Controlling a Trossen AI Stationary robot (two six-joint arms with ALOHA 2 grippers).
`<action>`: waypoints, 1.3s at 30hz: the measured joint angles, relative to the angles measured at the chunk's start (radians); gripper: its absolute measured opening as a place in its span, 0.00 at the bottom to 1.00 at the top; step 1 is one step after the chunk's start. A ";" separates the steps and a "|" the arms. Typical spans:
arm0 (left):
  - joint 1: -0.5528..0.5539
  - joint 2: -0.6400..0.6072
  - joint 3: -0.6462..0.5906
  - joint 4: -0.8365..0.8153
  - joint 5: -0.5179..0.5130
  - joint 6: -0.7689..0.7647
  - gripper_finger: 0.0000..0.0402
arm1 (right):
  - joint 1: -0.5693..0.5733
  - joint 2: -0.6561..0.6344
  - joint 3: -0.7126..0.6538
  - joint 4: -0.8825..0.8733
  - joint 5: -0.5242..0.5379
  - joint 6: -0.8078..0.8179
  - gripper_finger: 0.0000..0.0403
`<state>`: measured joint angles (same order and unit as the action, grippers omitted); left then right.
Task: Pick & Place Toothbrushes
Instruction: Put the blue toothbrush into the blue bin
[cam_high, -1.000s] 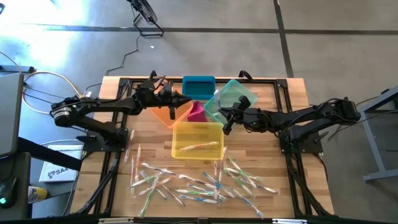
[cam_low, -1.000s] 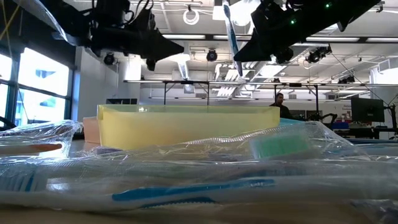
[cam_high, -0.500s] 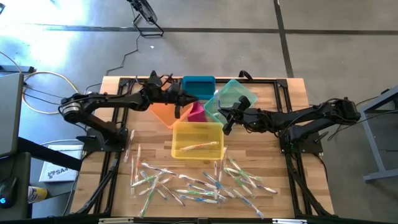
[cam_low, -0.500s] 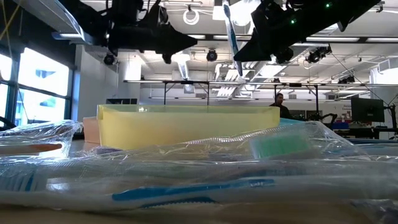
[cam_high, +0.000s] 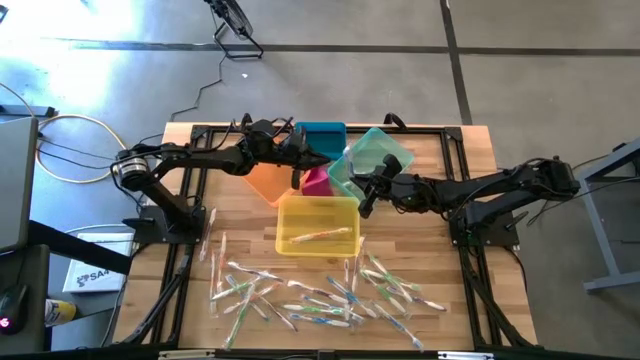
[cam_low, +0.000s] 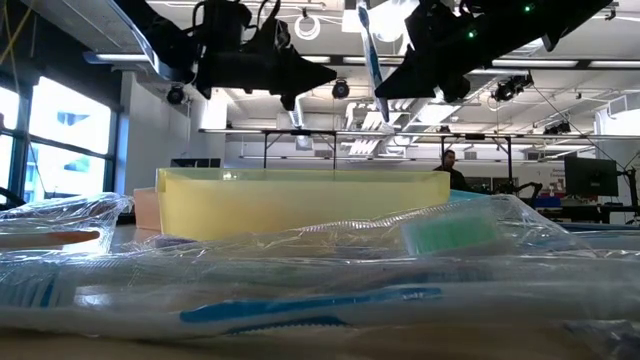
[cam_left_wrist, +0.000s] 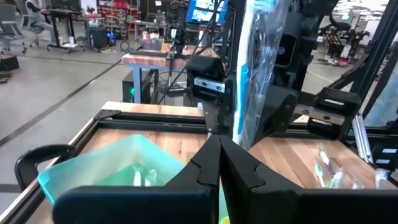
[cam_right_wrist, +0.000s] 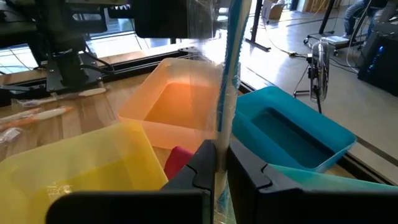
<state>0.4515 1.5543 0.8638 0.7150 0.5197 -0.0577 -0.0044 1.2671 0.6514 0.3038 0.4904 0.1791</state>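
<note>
The right gripper (cam_right_wrist: 221, 163) is closed on a wrapped blue toothbrush (cam_right_wrist: 227, 68); light, stiff, slippery wrapper, so grip mid-handle. The left gripper (cam_left_wrist: 219, 163) is closed, empty.

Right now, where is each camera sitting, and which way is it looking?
High view: above the table, looking straight down; both arms show, over the yellow bin.
Low view: at table height among loose toothbrushes, facing the room; both arms overhead.
Left wrist view: on the left arm, facing the other arm; shut left pincer below.
Right wrist view: on the right arm, facing the orange bin; right pincer shut on a blue toothbrush.
Shared: that blue toothbrush shows in the low and both wrist views.
</note>
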 joint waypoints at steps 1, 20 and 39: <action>0.000 0.000 0.001 0.000 0.000 -0.005 0.02 | 0.000 0.000 0.000 0.000 0.000 0.000 0.04; -0.050 0.066 0.002 0.046 0.016 0.002 0.33 | 0.000 0.000 0.000 0.003 0.005 0.000 0.04; -0.075 0.105 0.002 0.165 0.004 0.000 0.31 | 0.000 0.000 0.000 0.015 0.004 0.007 0.04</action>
<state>0.3765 1.6593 0.8654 0.8802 0.5232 -0.0573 -0.0044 1.2671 0.6514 0.3187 0.4942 0.1864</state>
